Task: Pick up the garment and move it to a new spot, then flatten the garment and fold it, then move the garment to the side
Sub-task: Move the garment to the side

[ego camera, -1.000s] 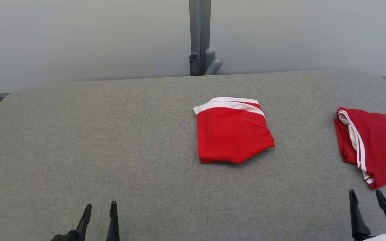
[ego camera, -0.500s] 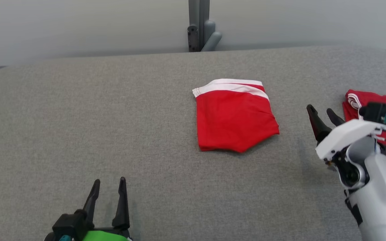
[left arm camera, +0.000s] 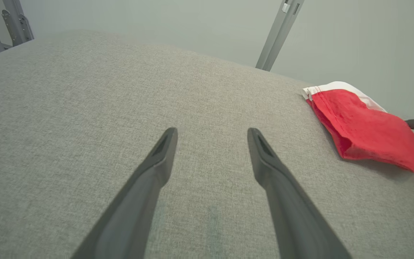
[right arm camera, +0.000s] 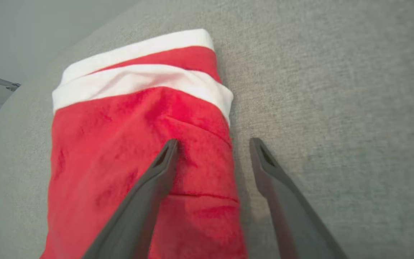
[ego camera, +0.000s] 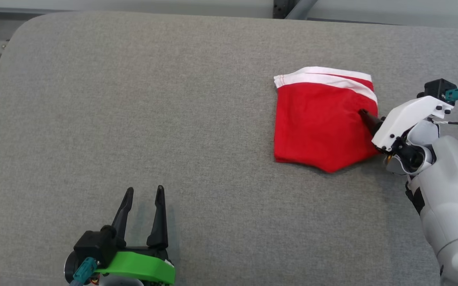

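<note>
Folded red shorts with a white waistband lie right of centre on the grey worktop. The right hand, fingers apart, straddles their right edge, one finger over cloth, one over worktop. The left hand, also spread, hovers at lower left.

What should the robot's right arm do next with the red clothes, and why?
Probably dip a little and pinch shut. Its right fingers are open and straddle the edge of the folded red garment, one over the cloth, one over the grey table, so closing should catch that edge.
</note>
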